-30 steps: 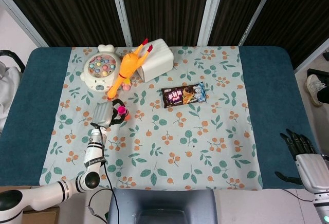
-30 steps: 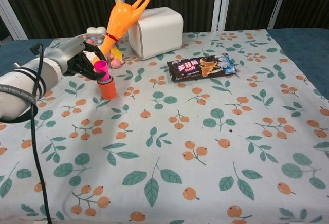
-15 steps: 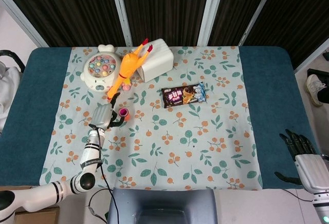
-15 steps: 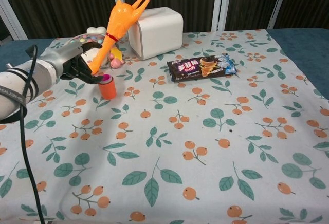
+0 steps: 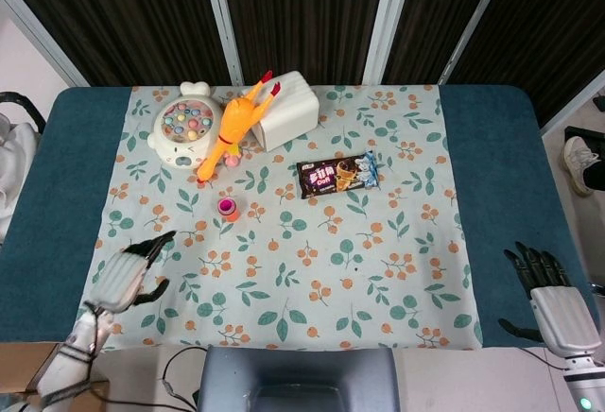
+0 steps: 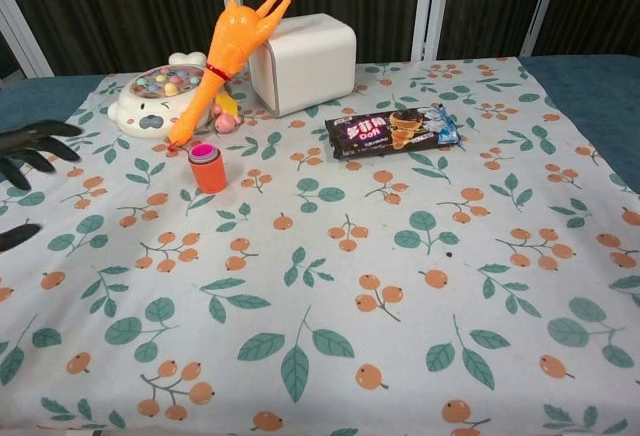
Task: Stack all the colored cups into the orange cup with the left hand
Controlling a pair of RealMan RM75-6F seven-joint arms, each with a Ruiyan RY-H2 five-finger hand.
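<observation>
Head view
Left hand: the left hand is seen at the near left edge of the table, fingers spread apart, nothing held.
Right hand: the right hand is seen at the near right corner, over the plain blue border, dark fingers apart and empty.
Stacked cups: a small orange plastic cup with a pink cup nested inside is seen standing upright on the floral tablecloth, well apart from both hands, near the head of the orange rubber chicken.
Surroundings: a round white fishing-game toy with coloured pegs is placed beside the chicken; a white rounded box is set behind it; a dark snack packet lies flat towards the middle.

Chest view
Left hand: only dark fingertips are shown at the left edge, spread and holding nothing.
Right hand: not shown here.
Stacked cups: the orange cup is shown upright with the pink rim just above its mouth.
Surroundings: the chicken is leant against the white box; the snack packet is laid right of the cups.
</observation>
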